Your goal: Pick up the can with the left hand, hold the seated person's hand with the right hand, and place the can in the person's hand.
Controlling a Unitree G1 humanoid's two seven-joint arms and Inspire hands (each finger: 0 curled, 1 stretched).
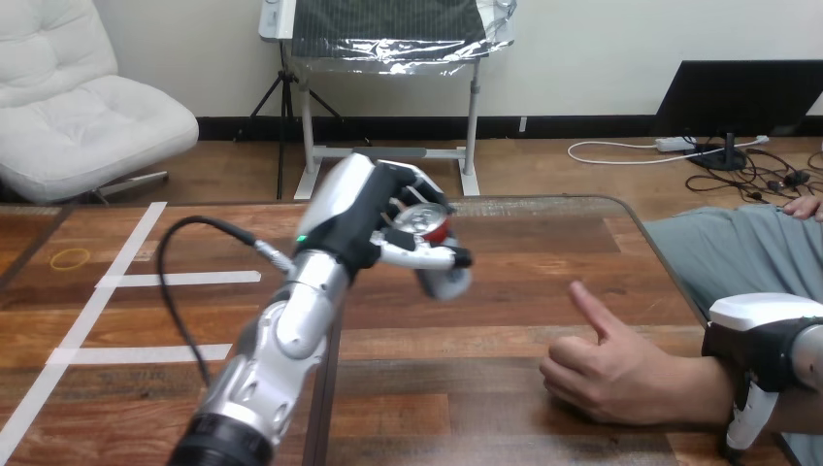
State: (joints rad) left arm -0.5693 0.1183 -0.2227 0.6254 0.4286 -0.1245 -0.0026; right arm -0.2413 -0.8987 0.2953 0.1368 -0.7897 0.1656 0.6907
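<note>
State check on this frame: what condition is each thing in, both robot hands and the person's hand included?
Can: off the table, held in the left hand.
Left hand: raised, fingers curled round the can.
Right hand: clasped round the person's wrist.
Person's hand: resting on the table, fingers curled, thumb up, holding nothing.
</note>
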